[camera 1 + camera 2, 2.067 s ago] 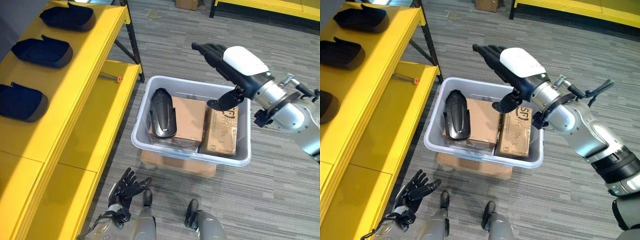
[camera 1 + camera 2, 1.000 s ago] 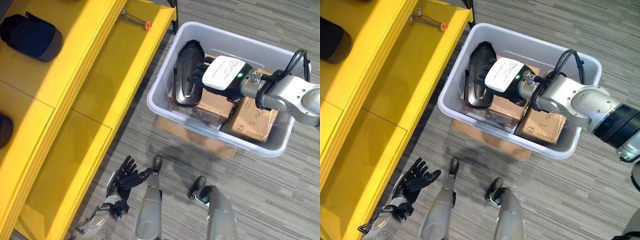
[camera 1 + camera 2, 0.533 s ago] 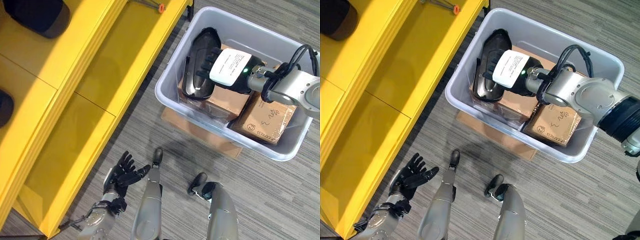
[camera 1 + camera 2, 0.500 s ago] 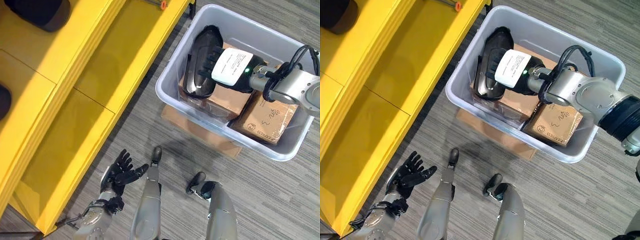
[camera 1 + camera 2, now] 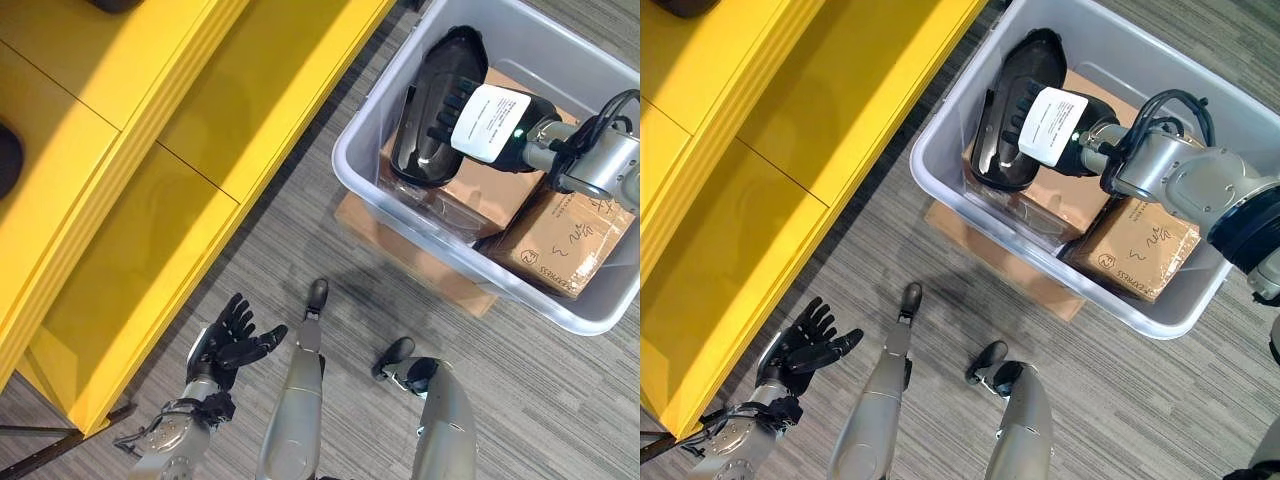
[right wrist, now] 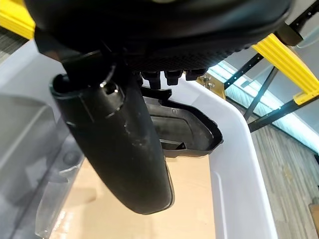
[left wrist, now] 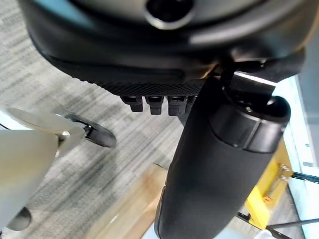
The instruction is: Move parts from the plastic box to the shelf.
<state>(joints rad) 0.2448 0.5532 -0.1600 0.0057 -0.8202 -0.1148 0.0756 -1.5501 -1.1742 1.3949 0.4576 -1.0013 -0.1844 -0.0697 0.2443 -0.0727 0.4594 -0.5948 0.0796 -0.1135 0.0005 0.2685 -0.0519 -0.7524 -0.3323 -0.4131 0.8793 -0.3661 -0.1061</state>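
Observation:
A long black moulded part (image 5: 432, 112) lies in the grey plastic box (image 5: 352, 190) on top of a cardboard carton (image 5: 482, 188). My right hand (image 5: 490, 118), with its white cover, reaches into the box and holds straight fingers above the part; it is open. In the right wrist view the part (image 6: 192, 132) shows just past the thumb (image 6: 119, 144), beside the box wall (image 6: 239, 164). My left hand (image 5: 228, 345) hangs low over the floor, open and holding nothing. The yellow shelf (image 5: 200, 130) runs along the left.
A second carton (image 5: 560, 245) fills the box's near right side. The box stands on a flat piece of cardboard (image 5: 400, 255) on the grey floor. Dark parts (image 5: 5, 160) lie on the shelf's upper level at the view's left edge.
The right hand came down from above the box and is now over the black part. The camera has since shifted, sliding the whole scene up and to the right. Left hand still open, but moved and slightly lower.

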